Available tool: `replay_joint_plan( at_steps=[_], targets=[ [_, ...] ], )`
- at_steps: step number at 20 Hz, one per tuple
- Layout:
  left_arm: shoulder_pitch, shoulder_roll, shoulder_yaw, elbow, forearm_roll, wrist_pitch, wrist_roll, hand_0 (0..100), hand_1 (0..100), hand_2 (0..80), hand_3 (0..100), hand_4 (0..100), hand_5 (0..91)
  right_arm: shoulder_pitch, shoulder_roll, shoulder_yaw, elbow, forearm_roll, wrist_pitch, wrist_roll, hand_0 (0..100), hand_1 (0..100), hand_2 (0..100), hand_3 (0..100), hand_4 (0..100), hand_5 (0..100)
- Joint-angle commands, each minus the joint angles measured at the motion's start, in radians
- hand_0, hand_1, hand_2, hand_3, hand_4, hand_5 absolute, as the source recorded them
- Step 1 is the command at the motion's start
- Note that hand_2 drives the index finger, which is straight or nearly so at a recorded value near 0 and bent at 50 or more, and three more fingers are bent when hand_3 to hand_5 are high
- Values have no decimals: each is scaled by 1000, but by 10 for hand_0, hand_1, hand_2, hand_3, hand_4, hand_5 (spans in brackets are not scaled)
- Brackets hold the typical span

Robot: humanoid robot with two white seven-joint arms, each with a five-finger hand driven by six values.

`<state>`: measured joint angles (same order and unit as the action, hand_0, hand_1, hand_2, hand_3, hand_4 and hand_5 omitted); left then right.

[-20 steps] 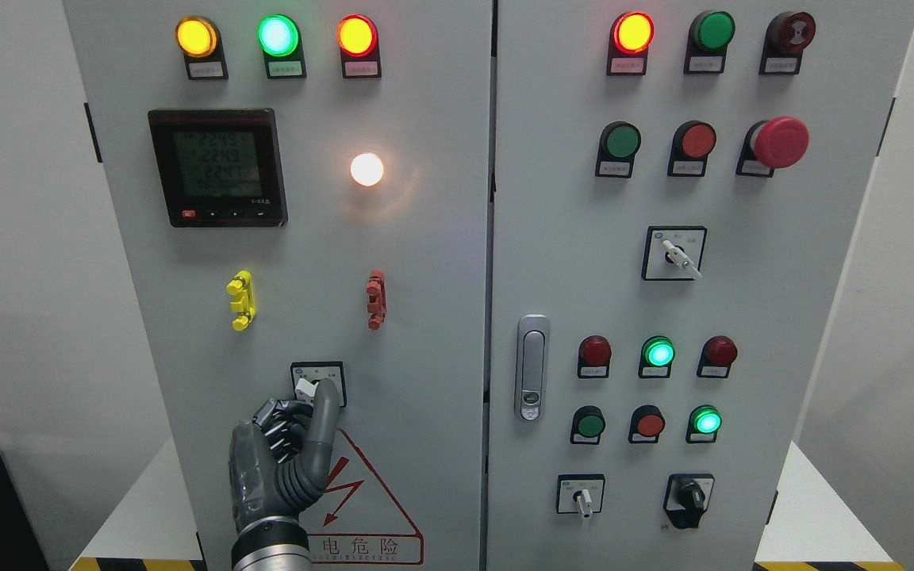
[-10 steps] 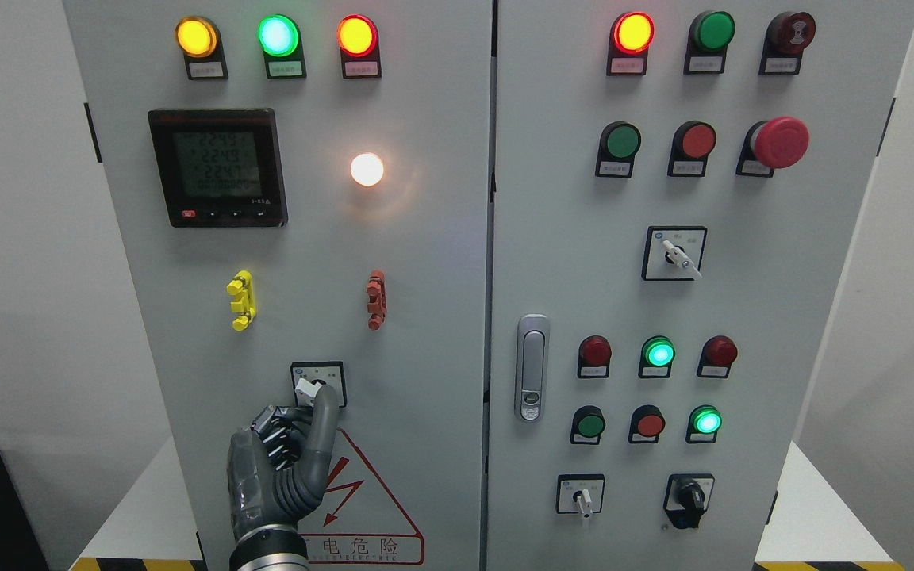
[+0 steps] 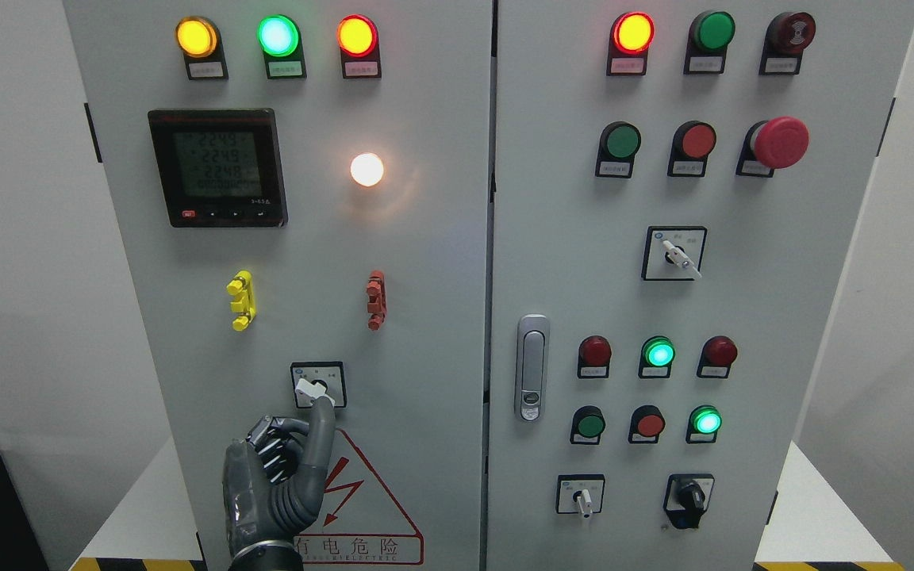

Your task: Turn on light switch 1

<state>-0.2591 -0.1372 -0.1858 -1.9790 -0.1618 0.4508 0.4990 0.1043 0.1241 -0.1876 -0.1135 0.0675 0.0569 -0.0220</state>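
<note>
Light switch 1 [image 3: 316, 387], a small rotary selector with a white lever in a black-framed square, sits low on the left cabinet door [image 3: 425, 262], directly above the red-bordered warning triangle [image 3: 362, 500]. Its lever is tilted toward the upper left. The left robot hand [image 3: 278, 476] rises from the bottom edge just under it, one finger extended upward with its tip [image 3: 324, 406] at the lower edge of the switch, touching or nearly so; the other fingers are curled in against the palm, and nothing is gripped. The forearm is cut off by the bottom of the frame, and the hand hides the left corner of the warning triangle. The small labels on the switch plate are too fine to read.

Above the switch are a yellow clip [image 3: 241, 300] and a red clip [image 3: 376, 299], a glowing white lamp [image 3: 366, 169], a digital meter [image 3: 217, 167] and three lit indicator lamps [image 3: 278, 36]. The right door carries a handle [image 3: 532, 367], more buttons and a red mushroom stop button [image 3: 780, 142].
</note>
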Motion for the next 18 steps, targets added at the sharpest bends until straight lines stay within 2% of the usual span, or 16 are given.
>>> replay_joint_plan(
  at_steps=[1, 4, 9, 11, 13, 15, 17, 18],
  targets=[
    [61, 10, -7, -15, -1, -59, -14, 104, 397, 648, 1000, 979, 855, 0, 0, -1, 0, 0, 0, 1, 0, 0, 0, 0, 0, 0],
    [98, 14, -6, -14, -1, -96, -36, 102, 390, 648, 1000, 982, 857, 0, 0, -1, 0, 0, 0, 1, 0, 0, 0, 0, 0, 0],
    [202, 30, 15, -4, -1, -245, -103, 99, 386, 643, 1000, 1000, 849, 0, 0, 0, 0, 0, 0, 1, 0, 0, 0, 0, 0, 0],
    [244, 34, 55, 18, 1, -302, -134, 99, 386, 634, 1000, 1000, 845, 0, 0, -1, 0, 0, 0, 1, 0, 0, 0, 0, 0, 0],
    [273, 39, 113, 75, 2, -398, -184, 107, 381, 630, 1000, 1000, 829, 0, -1, 0, 0, 0, 0, 1, 0, 0, 0, 0, 0, 0],
    [323, 45, 185, 156, 4, -541, -259, 113, 379, 627, 1000, 1000, 820, 0, 0, 0, 0, 0, 0, 1, 0, 0, 0, 0, 0, 0],
    [356, 51, 247, 250, 4, -667, -316, 119, 362, 592, 1000, 1000, 792, 0, 0, 0, 0, 0, 0, 1, 0, 0, 0, 0, 0, 0],
    [377, 56, 270, 294, 4, -705, -330, 112, 350, 559, 998, 966, 695, 0, -1, 0, 0, 0, 0, 1, 0, 0, 0, 0, 0, 0]
  ],
)
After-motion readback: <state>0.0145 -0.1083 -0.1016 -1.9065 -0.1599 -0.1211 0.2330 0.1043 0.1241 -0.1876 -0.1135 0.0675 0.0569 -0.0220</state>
